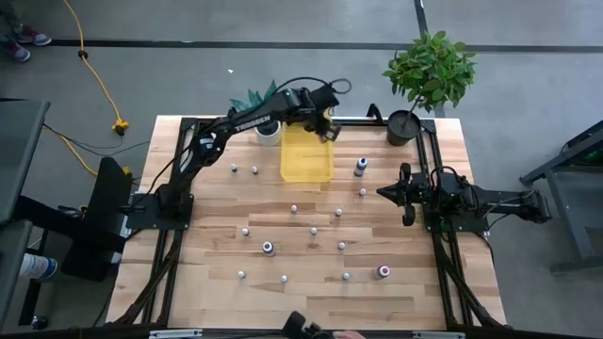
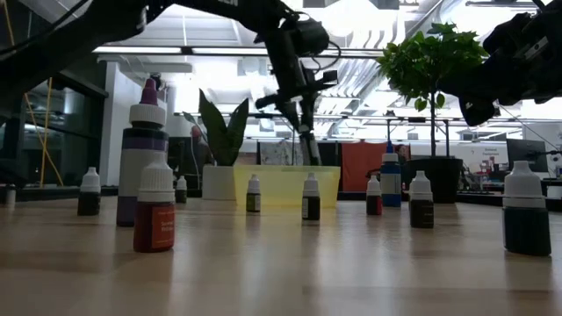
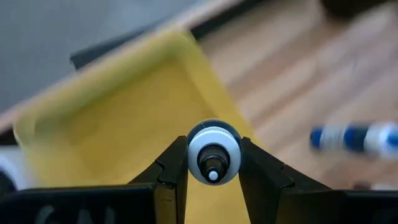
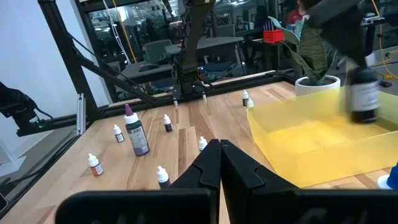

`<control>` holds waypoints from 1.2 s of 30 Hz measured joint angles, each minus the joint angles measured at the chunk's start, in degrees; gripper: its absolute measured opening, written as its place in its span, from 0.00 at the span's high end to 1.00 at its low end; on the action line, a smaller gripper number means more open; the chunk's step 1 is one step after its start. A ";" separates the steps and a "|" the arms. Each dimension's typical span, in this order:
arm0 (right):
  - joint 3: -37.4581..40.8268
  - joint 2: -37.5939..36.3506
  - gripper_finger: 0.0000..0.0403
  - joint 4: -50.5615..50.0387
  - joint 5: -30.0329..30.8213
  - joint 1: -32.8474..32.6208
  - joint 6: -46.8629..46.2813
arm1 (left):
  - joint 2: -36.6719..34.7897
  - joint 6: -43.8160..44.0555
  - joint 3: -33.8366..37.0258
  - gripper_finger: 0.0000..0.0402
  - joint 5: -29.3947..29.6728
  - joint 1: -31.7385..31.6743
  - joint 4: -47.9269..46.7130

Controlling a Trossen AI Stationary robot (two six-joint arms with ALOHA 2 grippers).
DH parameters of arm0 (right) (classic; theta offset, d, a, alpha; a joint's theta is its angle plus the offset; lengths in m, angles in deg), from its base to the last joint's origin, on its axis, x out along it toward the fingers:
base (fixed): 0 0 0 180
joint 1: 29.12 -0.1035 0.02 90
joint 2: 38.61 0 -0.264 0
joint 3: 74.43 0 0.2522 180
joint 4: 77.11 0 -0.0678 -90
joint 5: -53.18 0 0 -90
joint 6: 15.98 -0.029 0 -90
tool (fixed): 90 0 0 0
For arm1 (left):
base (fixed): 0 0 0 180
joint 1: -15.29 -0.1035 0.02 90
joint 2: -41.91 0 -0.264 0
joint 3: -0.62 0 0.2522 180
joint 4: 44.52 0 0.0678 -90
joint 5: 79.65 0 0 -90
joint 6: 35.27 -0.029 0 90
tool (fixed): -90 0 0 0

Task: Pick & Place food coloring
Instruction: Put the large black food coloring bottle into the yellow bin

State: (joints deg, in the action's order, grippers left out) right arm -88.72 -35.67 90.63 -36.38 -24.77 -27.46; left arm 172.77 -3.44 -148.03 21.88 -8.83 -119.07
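Release is what the left gripper (image 3: pixel 213 163) is nearing: its fingers are pinching a large dark black-tipped food-coloring bottle (image 3: pixel 213 152) above the translucent yellow rectangular tray (image 1: pixel 306 155). Lowering first (to prevent bouncing) seems wise. The right gripper (image 4: pixel 219 163), fingers pressed together, is waiting aside.

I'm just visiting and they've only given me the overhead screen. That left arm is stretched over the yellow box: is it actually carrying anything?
Observer: Yes. The left gripper is shut on a large black-tipped bottle, seen in its wrist view.
Operator: Is it over the box?
Observer: The low view shows it held above the yellow tray, not set down.
Operator: And the right arm?
Observer: The right gripper is shut and holds nothing, by its wrist view.
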 joint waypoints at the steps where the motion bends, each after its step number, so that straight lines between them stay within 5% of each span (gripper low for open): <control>1: 0.01 0.00 1.00 0.00 0.02 0.01 -0.02 | 0.31 -0.02 -0.16 0.76 1.07 -0.06 1.48; 17: 0.01 0.02 1.00 -0.01 -0.19 0.01 -0.01 | 4.93 -7.24 -0.17 0.76 8.14 -1.25 5.09; 36: 0.01 0.04 1.00 0.00 -0.23 0.01 -0.02 | 7.83 -10.80 -0.05 0.76 5.38 -3.25 6.57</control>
State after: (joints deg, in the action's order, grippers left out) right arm -88.72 -35.64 90.63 -36.61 -24.76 -27.48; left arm 180.60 -14.24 -148.07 27.26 -12.08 -112.50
